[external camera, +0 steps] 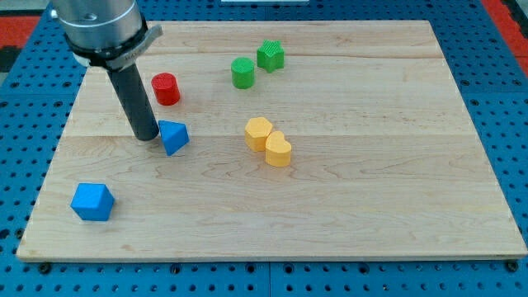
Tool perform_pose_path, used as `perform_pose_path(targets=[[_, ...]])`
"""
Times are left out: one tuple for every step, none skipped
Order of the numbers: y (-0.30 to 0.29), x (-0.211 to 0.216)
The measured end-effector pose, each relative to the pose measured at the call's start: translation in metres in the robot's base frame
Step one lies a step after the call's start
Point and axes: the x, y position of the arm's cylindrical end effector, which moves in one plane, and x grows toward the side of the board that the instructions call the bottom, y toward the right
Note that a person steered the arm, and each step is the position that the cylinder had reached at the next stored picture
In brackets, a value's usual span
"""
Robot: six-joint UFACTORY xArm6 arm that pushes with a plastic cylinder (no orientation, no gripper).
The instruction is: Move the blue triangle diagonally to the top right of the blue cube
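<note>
The blue triangle (173,136) lies on the wooden board (346,198) left of the middle. The blue cube (91,201) sits near the board's bottom left corner, below and left of the triangle. My tip (147,135) is down on the board, touching or nearly touching the triangle's left side. The dark rod rises from it toward the view's top left.
A red cylinder (166,88) stands just above the triangle. Two green blocks (243,73) (271,55) sit near the top middle. Two yellow blocks (258,133) (279,150) touch each other at the board's middle. Blue pegboard surrounds the board.
</note>
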Motion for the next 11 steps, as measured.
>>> perform_pose_path(targets=[[0.003, -0.014], [0.037, 0.003], [0.076, 0.012], [0.114, 0.011], [0.121, 0.042], [0.105, 0.049], [0.091, 0.032], [0.044, 0.030], [0.033, 0.047], [0.022, 0.067], [0.029, 0.043]])
